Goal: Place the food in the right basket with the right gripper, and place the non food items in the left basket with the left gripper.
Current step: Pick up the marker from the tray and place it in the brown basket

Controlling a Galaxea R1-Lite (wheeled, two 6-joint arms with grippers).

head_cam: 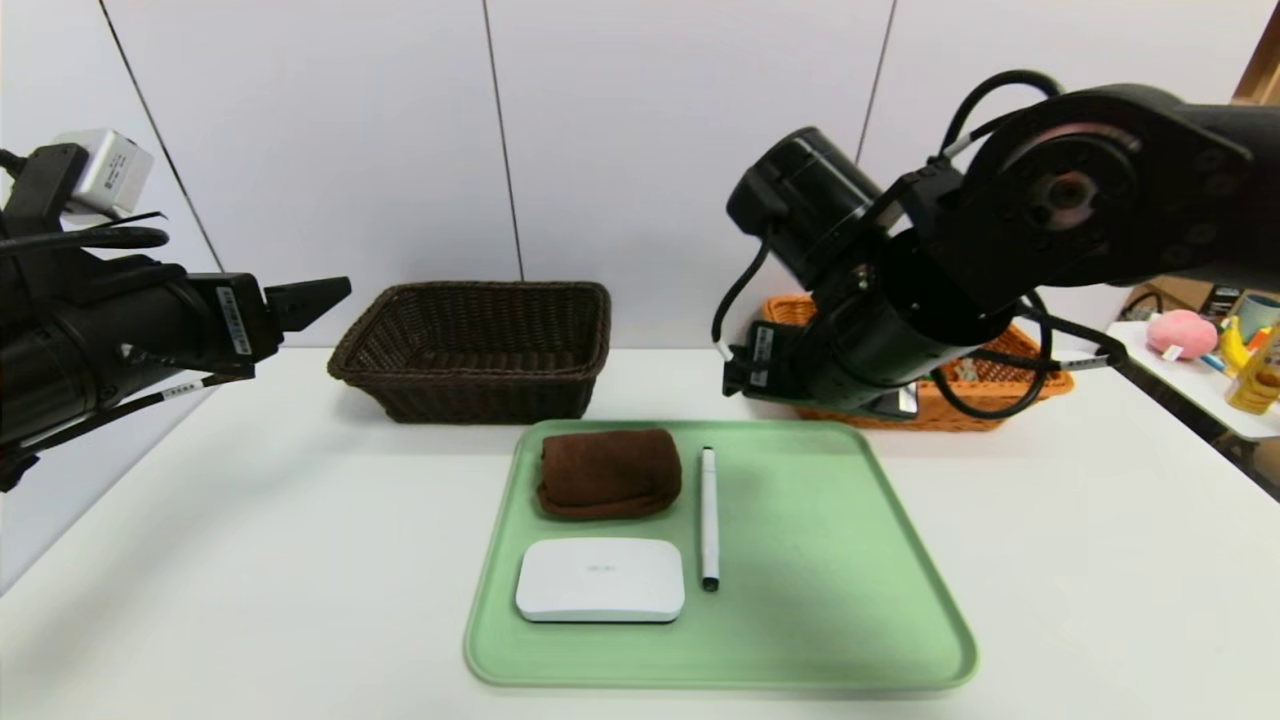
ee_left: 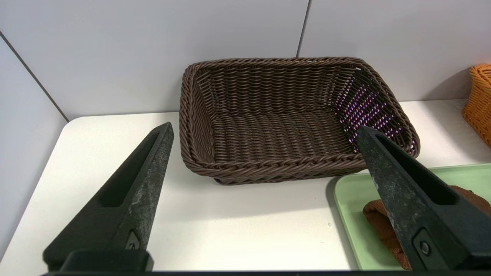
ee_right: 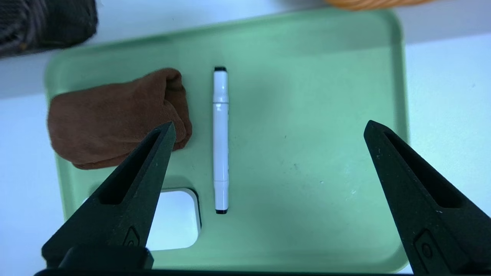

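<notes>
Three non food items lie on the left half of a green tray (head_cam: 850, 600): a folded brown towel (head_cam: 608, 472), a white pen (head_cam: 708, 517) and a flat white box (head_cam: 600, 579). The dark brown left basket (head_cam: 470, 350) stands empty behind the tray. The orange-tan right basket (head_cam: 1010, 385) is partly covered by my right arm (head_cam: 900, 300). No food shows on the tray. My left gripper (ee_left: 264, 128) hangs open above the table's left side, pointing toward the dark basket. My right gripper (ee_right: 268, 126) is open and empty over the tray's bare right half, beside the pen (ee_right: 220, 138).
A white wall runs close behind both baskets. At the far right is a side table (head_cam: 1180, 385) with a pink plush toy (head_cam: 1182, 333) and yellow items. The white tabletop (head_cam: 250, 560) stretches around the tray.
</notes>
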